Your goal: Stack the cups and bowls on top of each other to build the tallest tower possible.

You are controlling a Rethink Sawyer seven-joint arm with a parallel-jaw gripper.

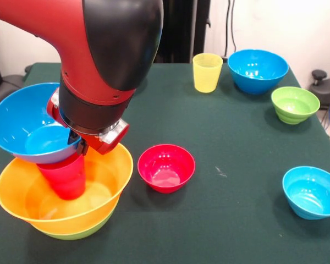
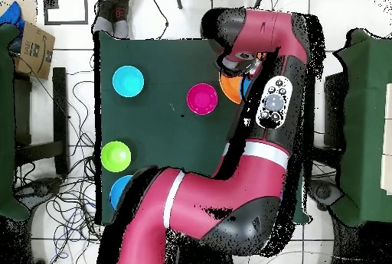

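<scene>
Gripper (image 1: pixel 81 144): lower left of frame, at the rim of a tilted blue bowl (image 1: pixel 27 129); its grip is shut on it.
Tower (image 1: pixel 66 192): directly below, red cup (image 1: pixel 63 179) inside orange bowl (image 1: pixel 22 201).

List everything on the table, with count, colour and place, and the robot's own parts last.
Tower: one, front view's near left; orange bowl nested in a lime-green bowl, with a red cup upright inside it.
Blue bowl at the gripper: one, tilted over the red cup.
Red bowl: one, centre, beside the tower.
Yellow cup: one, far centre.
Other blue bowls: two, far right and near right.
Green bowl: one, right side.
Table: dark green cloth.
Arm: red and black, over the tower.
Gripper: at the tilted bowl's rim; shut on it.
</scene>
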